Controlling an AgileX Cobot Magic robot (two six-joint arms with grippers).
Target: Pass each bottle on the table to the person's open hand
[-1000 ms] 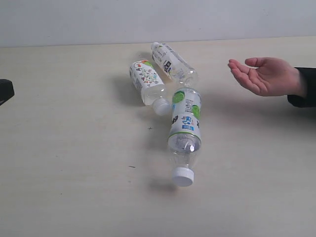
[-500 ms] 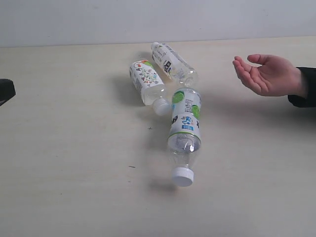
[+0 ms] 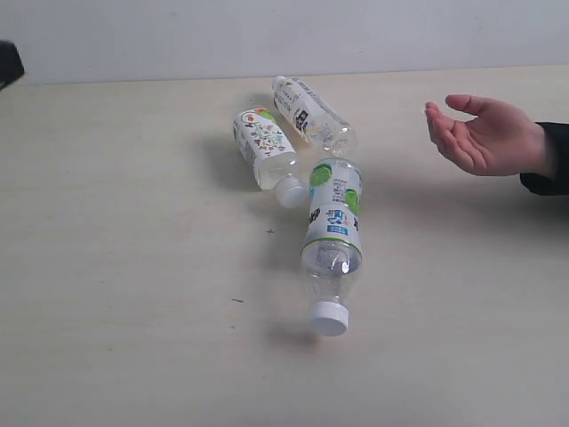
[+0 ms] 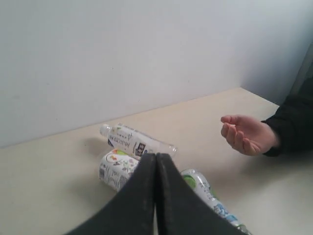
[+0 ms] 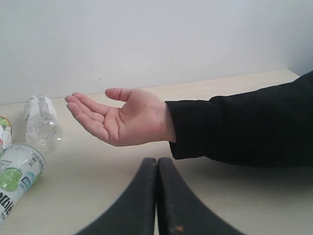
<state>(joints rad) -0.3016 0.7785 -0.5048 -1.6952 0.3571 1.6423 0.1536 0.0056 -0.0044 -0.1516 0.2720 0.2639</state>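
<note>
The pale beige wood-grain bench (image 3: 133, 338) is meeting a plain whitish wall (image 3: 400, 31). Since the earlier frame, the person's open hand (image 3: 487, 135) is sitting slightly further right. Three clear smooth plastic bottles are lying together mid-bench: doodle-labelled bottle (image 3: 264, 145), text-labelled bottle (image 3: 311, 114), green-and-white labelled bottle (image 3: 333, 236). The black left tool (image 4: 156, 156) and right tool (image 5: 157, 160) are pressed together, empty.

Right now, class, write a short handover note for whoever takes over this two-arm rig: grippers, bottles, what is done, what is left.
Left gripper: shut, holding nothing.
Right gripper: shut, holding nothing, pointed toward the person's open hand.
Bottles: three in view, all lying on the table in a close cluster: text-labelled bottle, doodle-labelled bottle, green-and-white bottle.
Done: no bottle is in the hand.
Left: pick up and hand over each of the three.
</note>
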